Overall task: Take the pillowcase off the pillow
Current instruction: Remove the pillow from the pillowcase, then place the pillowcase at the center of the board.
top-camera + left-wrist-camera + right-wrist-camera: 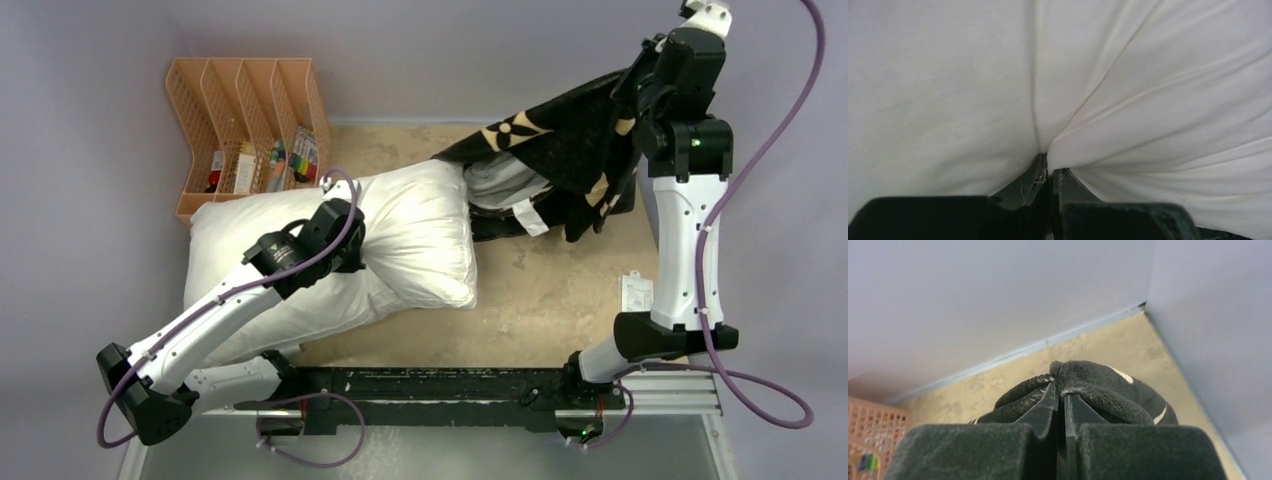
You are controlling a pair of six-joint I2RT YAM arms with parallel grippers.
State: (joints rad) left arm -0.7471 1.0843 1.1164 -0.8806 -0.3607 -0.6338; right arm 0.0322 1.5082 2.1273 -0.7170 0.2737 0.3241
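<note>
The white pillow (420, 235) lies across the left and middle of the table, out of its cover. My left gripper (345, 235) is shut on a pinch of the pillow's white fabric (1098, 100); its jaws are pressed together in the fold (1049, 170). The black plush pillowcase (560, 145) with tan motifs hangs lifted at the far right, its low end just beside the pillow's right end. My right gripper (640, 95) is shut on a bunch of the pillowcase (1098, 385), held high near the back corner (1061, 390).
An orange wire file organizer (245, 125) with small items stands at the back left, against the pillow. A small white card (635, 292) lies on the tan tabletop (540, 300) near the right arm. Grey walls close the back and sides (998, 300).
</note>
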